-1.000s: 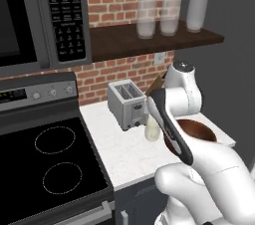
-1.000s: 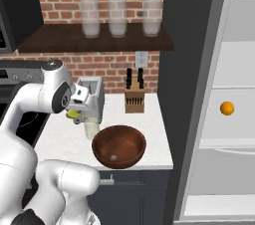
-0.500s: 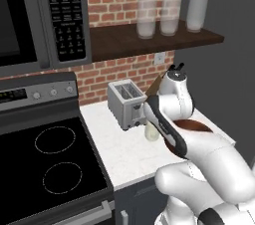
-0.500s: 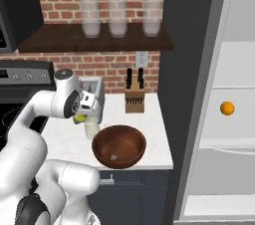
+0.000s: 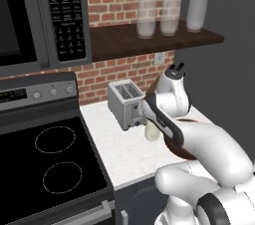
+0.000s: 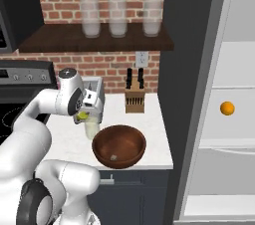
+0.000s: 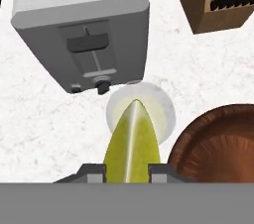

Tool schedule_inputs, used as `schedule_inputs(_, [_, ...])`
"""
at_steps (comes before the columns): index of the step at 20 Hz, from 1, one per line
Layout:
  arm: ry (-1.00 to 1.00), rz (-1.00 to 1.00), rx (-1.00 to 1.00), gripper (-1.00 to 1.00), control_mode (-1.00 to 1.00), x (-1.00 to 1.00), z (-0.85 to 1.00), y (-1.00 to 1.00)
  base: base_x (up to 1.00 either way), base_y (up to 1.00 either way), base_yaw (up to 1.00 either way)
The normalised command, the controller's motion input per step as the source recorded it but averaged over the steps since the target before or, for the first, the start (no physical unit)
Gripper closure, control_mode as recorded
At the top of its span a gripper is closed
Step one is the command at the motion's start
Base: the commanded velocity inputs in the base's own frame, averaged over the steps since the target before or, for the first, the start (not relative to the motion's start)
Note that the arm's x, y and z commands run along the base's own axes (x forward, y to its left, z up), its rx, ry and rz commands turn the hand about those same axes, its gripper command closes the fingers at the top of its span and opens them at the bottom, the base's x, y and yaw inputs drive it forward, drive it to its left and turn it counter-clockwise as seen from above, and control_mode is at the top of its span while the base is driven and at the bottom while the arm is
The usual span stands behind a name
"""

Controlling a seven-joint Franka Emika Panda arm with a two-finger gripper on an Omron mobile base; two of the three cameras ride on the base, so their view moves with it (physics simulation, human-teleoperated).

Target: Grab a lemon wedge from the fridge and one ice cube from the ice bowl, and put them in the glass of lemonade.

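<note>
Over the glass by the toaster: lemon wedge, clamped flat-sided in the gripper; likely light, soft, slick with juice, so best held gently across the rind.

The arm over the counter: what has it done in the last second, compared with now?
The arm has swung lower and closer over the glass of lemonade, carrying the lemon wedge clamped in its pincer. The wedge now hangs just above the glass, not yet let go. The ice bowl, toaster and knife block stayed put.
</note>
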Motion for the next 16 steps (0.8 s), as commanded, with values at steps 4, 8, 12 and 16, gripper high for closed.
schedule_inputs(4, [0.0, 0.0, 0.0, 1.0, -1.0, 0.2, 0.0, 0.0, 0.0, 0.0, 0.0])
schedule_inputs(8, [0.0, 0.0, 0.0, 1.0, -1.0, 0.11, 0.0, 0.0, 0.0, 0.0, 0.0])
schedule_inputs(12, [0.0, 0.0, 0.0, 1.0, -1.0, 0.05, 0.0, 0.0, 0.0, 0.0, 0.0])
schedule_inputs(16, [0.0, 0.0, 0.0, 1.0, -1.0, 0.11, 0.0, 0.0, 0.0, 0.0, 0.0])
